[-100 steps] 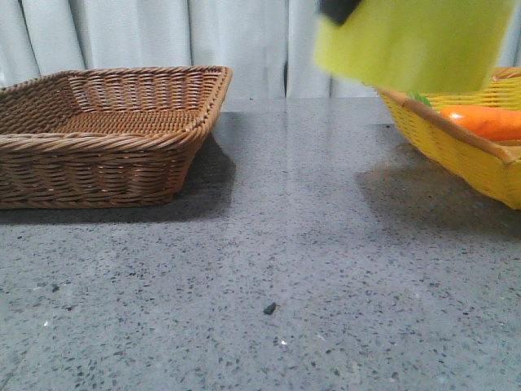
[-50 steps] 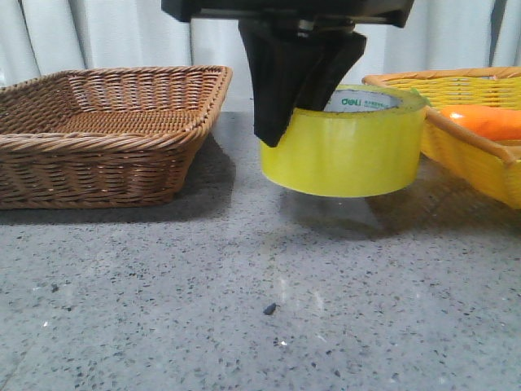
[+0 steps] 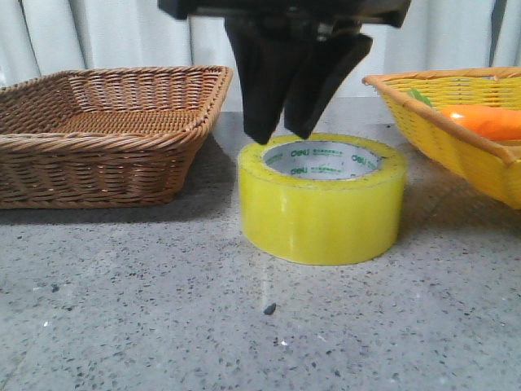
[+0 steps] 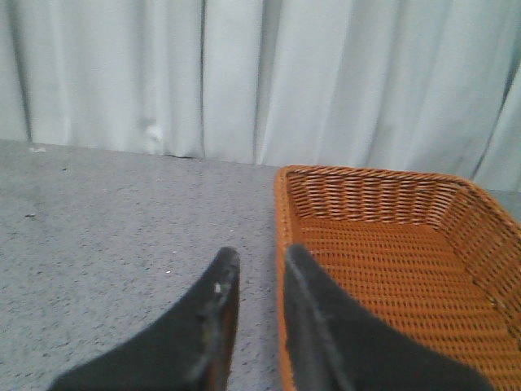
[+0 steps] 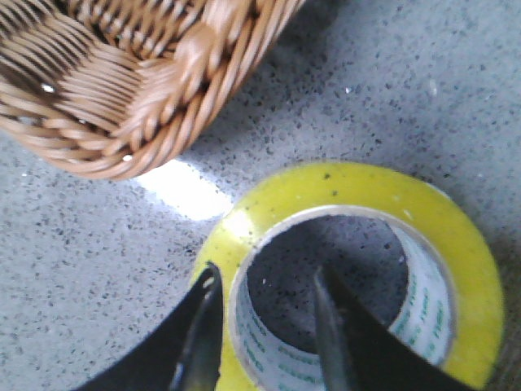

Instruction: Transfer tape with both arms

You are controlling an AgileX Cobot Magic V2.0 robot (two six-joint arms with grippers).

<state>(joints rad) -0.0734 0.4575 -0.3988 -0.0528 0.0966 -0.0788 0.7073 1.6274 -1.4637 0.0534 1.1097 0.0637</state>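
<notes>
On the grey table, a brown wicker basket is set at far left and a yellow basket at far right. Between them the tape is stood flat. The right gripper is parted astride its rim, unclamped. The left gripper, nearly closed, is empty. Set-down of the tape is judged done.

Tape glossy translucent yellow plastic; brown basket woven wicker; table speckled grey, possibly stone, slightly glossy
</notes>
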